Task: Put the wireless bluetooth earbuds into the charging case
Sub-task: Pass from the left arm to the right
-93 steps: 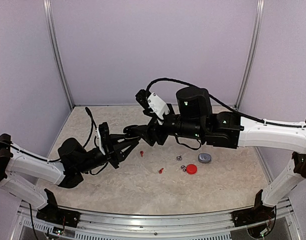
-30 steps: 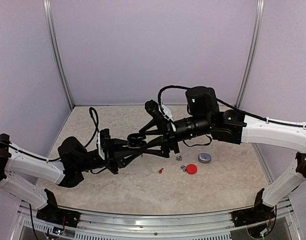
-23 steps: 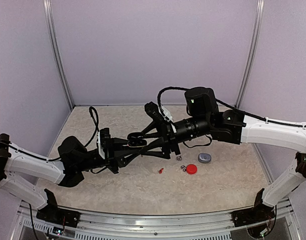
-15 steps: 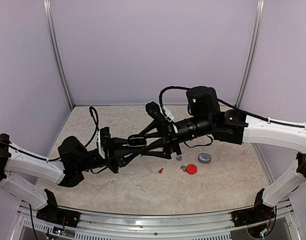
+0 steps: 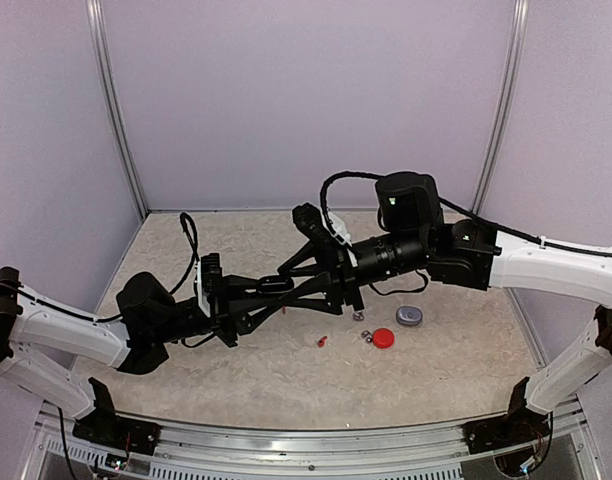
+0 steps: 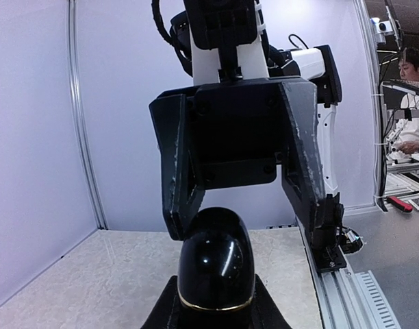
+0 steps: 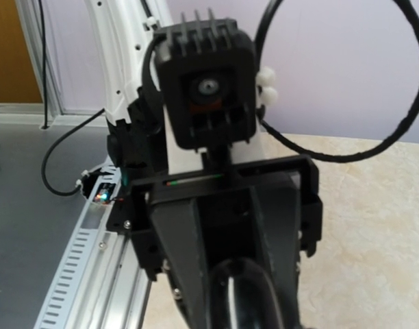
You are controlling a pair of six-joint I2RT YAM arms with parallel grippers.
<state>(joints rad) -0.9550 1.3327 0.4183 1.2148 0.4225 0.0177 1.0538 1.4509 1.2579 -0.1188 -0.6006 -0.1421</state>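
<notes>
Top view: left gripper (image 5: 272, 290) is pinching one black charging case (image 5: 276, 284); one red earbud (image 5: 322, 341) and two grey earbuds (image 5: 367, 335) are lying left of one red case (image 5: 383, 338). Left wrist: right gripper (image 6: 257, 233) is straddling that black case, fingers spread. Right wrist: the black case is showing between them.

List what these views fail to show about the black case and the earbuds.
- Left wrist: the bottom of the black case and the left fingers are cut off by the lower edge; whether the right fingers touch it is unclear.
- Right wrist: case blurred and cut off below.
- Top external: case hidden by both arms' fingers; red earbud and silver-grey earbuds too small for detail.
</notes>
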